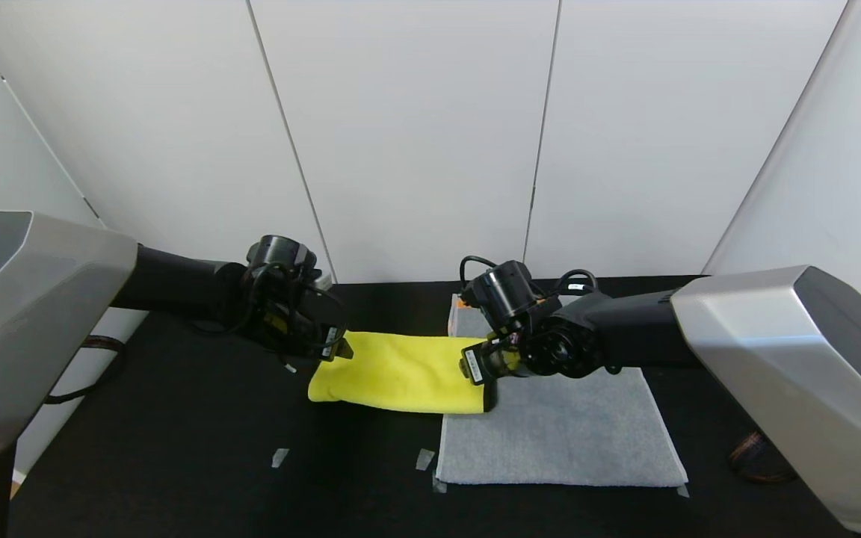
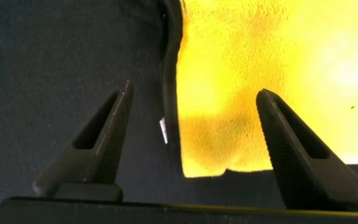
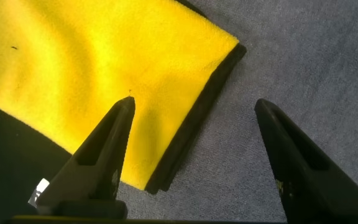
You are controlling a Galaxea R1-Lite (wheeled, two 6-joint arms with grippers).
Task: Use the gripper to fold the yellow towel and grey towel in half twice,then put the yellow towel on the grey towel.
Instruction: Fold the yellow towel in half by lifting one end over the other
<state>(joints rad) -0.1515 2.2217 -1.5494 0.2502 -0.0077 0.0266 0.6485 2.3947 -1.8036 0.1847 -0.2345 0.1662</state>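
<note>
Broadly, the black desk (image 1: 176, 448) carries both cloths toward its far edge, right of centre. The grey towel (image 1: 565, 433) lies flat as a neat rectangle, seemingly already folded, its orange band just peeking out at the far side behind the right arm. The yellow towel (image 1: 400, 373) sits as a long folded strip, its right end overlapping the grey towel's left edge and the rest lying on the bare desk. By this look one yellow fold is done; a second fold and placing it fully on the grey remain. The left tool (image 1: 333, 350) hovers with its jaws spread wide over the yellow strip's left end, holding nothing. The right tool (image 1: 477, 366) hangs likewise wide and unloaded, straddling the black-trimmed right end (image 3: 194, 127).
</note>
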